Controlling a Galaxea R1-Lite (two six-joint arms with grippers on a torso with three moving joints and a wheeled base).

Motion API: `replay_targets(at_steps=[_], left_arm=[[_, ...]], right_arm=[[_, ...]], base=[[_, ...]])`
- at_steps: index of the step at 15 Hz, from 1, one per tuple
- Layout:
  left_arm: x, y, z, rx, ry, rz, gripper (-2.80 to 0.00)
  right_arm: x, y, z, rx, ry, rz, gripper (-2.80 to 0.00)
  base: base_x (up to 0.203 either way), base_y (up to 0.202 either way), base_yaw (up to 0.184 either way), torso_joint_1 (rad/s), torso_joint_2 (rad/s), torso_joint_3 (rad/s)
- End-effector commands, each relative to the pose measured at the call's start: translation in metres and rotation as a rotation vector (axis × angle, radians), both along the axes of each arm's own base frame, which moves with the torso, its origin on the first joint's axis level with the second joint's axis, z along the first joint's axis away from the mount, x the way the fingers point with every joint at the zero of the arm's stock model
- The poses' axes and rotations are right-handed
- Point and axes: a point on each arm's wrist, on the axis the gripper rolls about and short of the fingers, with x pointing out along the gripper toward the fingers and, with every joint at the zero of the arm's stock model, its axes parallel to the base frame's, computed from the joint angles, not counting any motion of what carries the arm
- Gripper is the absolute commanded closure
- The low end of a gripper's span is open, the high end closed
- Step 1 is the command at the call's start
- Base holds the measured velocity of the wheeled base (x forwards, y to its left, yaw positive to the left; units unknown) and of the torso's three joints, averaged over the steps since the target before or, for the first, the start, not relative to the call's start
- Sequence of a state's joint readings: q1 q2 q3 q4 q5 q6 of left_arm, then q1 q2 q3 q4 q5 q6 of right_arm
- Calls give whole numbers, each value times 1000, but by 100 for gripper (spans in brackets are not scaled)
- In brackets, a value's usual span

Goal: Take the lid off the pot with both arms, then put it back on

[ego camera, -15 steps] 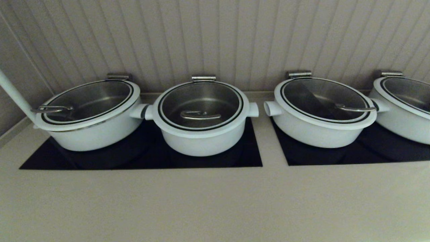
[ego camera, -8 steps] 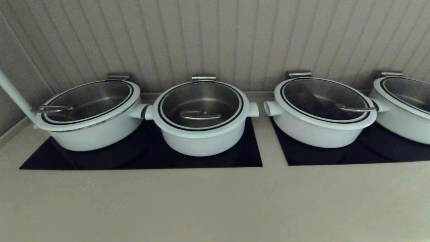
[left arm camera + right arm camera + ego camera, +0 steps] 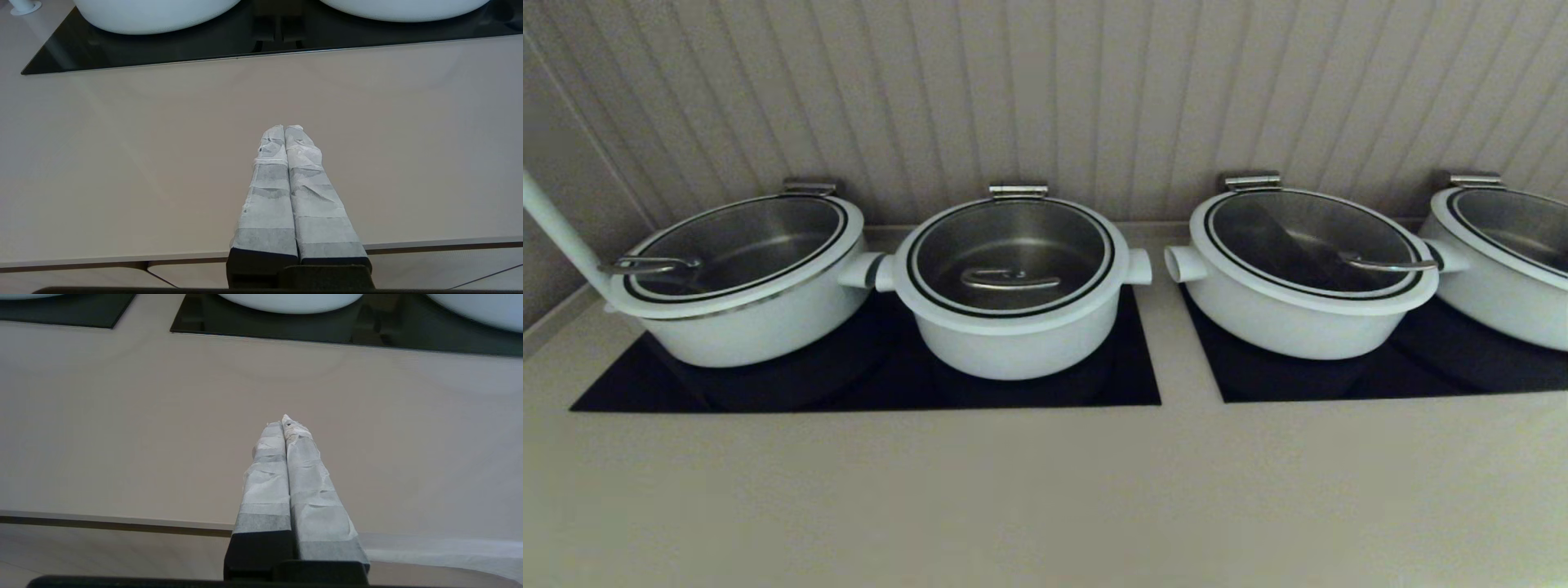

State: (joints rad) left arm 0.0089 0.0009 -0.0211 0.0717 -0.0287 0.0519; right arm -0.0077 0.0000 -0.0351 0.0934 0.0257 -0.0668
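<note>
The pot [image 3: 1013,347] is round and white, second from the left on a black hob panel [image 3: 1131,376]. The lid [image 3: 1013,253] sits on it, glass with a white rim, black ring and a curved steel handle [image 3: 1010,281] at its centre. Neither arm shows in the head view. My left gripper [image 3: 284,127] is shut and empty, low over the beige counter near its front edge, short of the hob. My right gripper [image 3: 282,421] is shut and empty, likewise over the counter near the front edge.
A wider white pot [image 3: 743,327] stands left of the task pot, almost touching it. Another wide pot [image 3: 1298,318] and a fourth [image 3: 1503,294] stand on the right hob panel [image 3: 1421,376]. A white pole [image 3: 556,229] rises at far left. A ribbed wall runs behind.
</note>
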Motion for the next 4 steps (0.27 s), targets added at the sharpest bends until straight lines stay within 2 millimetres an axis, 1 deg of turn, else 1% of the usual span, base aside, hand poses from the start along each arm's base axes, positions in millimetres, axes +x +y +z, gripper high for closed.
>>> replay_targets(at_steps=[1,4], left_arm=[[0,0,0,0,-1,0,0],[0,0,0,0,-1,0,0]], right_arm=[[0,0,0,6,-1,2,0],[0,0,0,18,-2,-1,0]], base=[[0,0,0,0,0,0],[0,0,0,0,0,0]])
